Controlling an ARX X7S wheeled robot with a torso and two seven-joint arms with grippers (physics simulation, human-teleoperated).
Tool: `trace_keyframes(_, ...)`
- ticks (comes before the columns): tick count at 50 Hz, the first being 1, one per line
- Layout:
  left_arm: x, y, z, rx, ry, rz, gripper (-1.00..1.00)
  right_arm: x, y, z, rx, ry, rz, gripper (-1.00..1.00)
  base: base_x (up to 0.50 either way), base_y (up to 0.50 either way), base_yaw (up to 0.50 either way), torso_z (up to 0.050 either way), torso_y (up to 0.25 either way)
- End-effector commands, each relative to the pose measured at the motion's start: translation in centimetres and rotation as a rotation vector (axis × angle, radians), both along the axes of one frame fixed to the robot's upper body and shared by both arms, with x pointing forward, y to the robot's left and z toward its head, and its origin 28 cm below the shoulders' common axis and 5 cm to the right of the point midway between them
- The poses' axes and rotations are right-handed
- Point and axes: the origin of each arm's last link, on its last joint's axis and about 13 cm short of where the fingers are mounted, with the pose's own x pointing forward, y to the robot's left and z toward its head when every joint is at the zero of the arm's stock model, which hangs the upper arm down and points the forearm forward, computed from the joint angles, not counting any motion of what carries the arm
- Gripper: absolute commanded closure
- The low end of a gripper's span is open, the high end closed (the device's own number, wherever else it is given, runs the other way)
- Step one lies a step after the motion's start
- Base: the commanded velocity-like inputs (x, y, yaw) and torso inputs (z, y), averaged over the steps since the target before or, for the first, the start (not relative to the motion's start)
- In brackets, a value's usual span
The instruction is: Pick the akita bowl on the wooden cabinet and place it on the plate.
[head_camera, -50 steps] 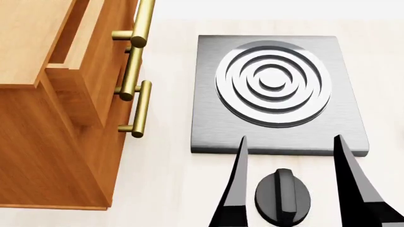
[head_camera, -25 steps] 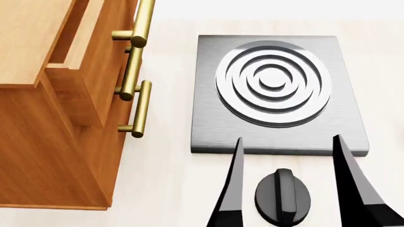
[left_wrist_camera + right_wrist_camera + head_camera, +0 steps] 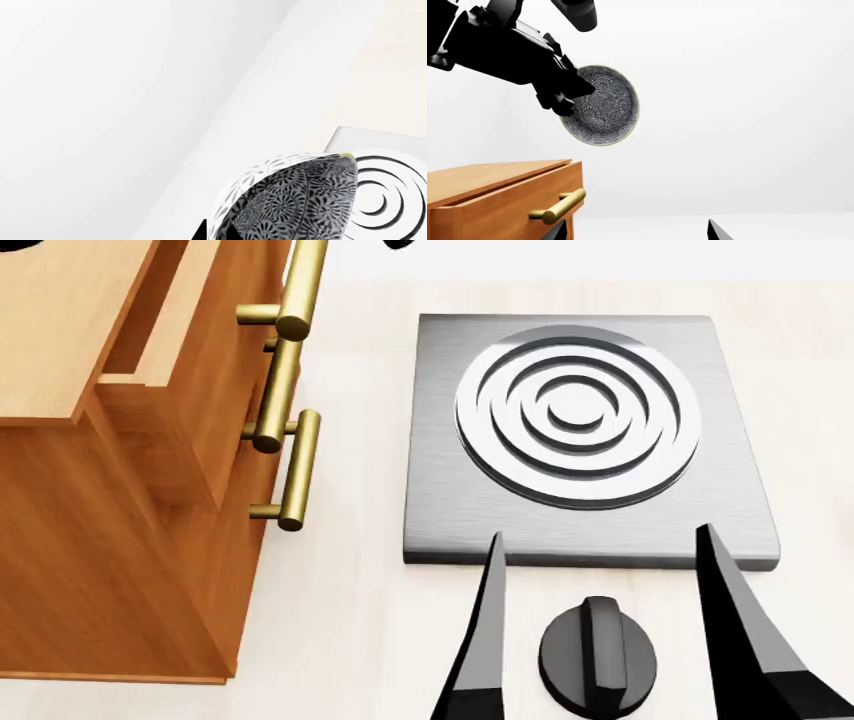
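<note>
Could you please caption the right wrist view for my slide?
Left hand holds the patterned bowl aloft above the wooden cabinet.

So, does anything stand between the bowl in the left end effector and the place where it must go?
The plate shows in no view, so the whole path cannot be judged. The bowl hangs in the left end effector in open air, higher than the top of the wooden cabinet. Nothing visible blocks it.
</note>
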Motion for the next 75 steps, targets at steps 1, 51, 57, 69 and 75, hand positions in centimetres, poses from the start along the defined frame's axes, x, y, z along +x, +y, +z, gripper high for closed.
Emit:
trace_keyframes(1, -0.8, 0.1, -0.6, 0.008, -0.020, -0.043, 1.00, 0.0, 0.0, 0.0, -0.001, -0.001, -0.001, -1.00, 0.00, 0.00, 0.00, 0.000, 0.000)
trace_keyframes(51, -3.0, 1.2, -3.5, -0.024, 0.020, -0.158, 1.00, 0.6, -0.6, 1.1, 0.012, -0.010, -0.027, -1.00, 0.00, 0.00, 0.00, 0.000, 0.000)
trace_keyframes(57, -2.8, 1.5, -4.0, -0.034, 0.029, -0.153, 1.00, 1.0, -0.3, 1.5, 0.001, -0.014, -0.017, -1.00, 0.00, 0.00, 0.00, 0.000, 0.000)
trace_keyframes(69, -3.2, 1.4, -4.1, -0.037, 0.027, -0.166, 1.00, 1.5, 0.4, 1.9, -0.010, -0.019, 0.017, -1.00, 0.00, 0.00, 0.00, 0.000, 0.001)
trace_keyframes(75, -3.4, 1.5, -4.2, -0.051, 0.029, -0.173, 1.00, 2.0, 0.3, 1.6, -0.006, 0.000, 0.009, -1.00, 0.00, 0.00, 0.00, 0.000, 0.000)
